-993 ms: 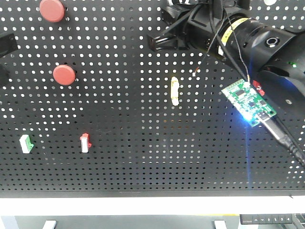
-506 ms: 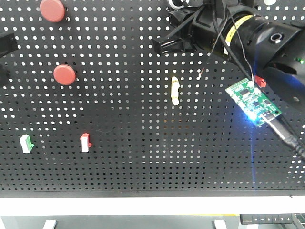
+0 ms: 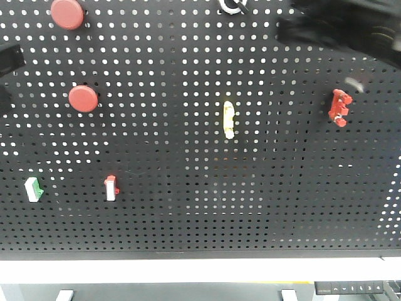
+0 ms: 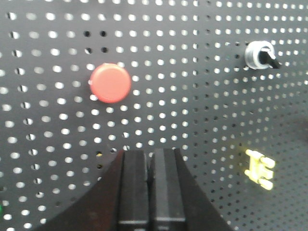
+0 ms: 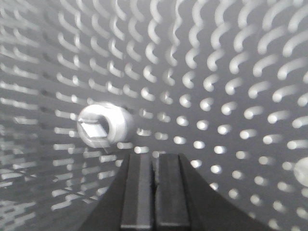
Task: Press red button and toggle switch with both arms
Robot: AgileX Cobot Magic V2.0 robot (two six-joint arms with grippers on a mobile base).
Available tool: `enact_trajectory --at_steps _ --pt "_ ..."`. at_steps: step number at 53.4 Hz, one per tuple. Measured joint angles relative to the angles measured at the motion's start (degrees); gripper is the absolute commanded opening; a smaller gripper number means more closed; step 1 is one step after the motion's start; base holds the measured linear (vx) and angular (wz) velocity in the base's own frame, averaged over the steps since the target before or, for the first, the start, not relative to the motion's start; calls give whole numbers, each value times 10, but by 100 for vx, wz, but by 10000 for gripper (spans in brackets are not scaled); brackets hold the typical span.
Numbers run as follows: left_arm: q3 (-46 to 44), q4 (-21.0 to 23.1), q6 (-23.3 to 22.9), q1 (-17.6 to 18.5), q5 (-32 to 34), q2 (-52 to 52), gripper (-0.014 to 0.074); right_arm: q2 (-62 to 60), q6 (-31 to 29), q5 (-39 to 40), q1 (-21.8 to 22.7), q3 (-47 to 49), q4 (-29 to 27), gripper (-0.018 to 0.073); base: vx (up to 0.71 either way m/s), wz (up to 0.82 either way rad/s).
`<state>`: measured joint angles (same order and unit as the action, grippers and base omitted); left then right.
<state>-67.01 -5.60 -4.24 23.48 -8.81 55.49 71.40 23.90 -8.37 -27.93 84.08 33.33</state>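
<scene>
My left claw (image 4: 150,156) has its fingers pressed together with nothing between them, pointing at the pegboard (image 4: 202,110). The red button (image 4: 110,83) sits at 11 o'clock from the tips, apart from them. A knob (image 4: 260,54) is near 2 o'clock and the yellow lever (image 4: 260,169) at 3 o'clock.

My right claw (image 5: 155,161) is likewise squeezed together on nothing. Its view is smeared, with a silver round fitting (image 5: 103,126) at 10 o'clock from the tips, not touching.

From the front, the toggle switch (image 3: 339,107) sits at about 3 o'clock on the board, well off to the 3 o'clock side of the lever. My right arm (image 3: 351,28) is a black blur at 12 o'clock from the toggle switch, apart from it. A bit of my left arm (image 3: 9,59) shows at the 9 o'clock edge.
</scene>
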Motion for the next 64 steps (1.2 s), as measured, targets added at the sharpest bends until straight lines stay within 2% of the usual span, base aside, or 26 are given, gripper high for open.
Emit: enact_trajectory --at_steps 12,18,52,59,64 --pt "0 0 0 0 0 0 2 -83 0 -10 0 -117 -6 -1 0 0" --pt "0 0 0 0 0 0 2 -105 0 -10 0 -140 -5 -1 0 0" --pt "0 0 0 0 0 0 2 -110 1 -10 0 -145 -2 -1 0 0" --pt "14 -20 18 -2 5 -4 2 -110 1 -10 0 -145 -2 -1 0 0" --pt "57 -35 42 -24 10 -31 2 -110 1 -10 0 -145 -2 -1 0 0"
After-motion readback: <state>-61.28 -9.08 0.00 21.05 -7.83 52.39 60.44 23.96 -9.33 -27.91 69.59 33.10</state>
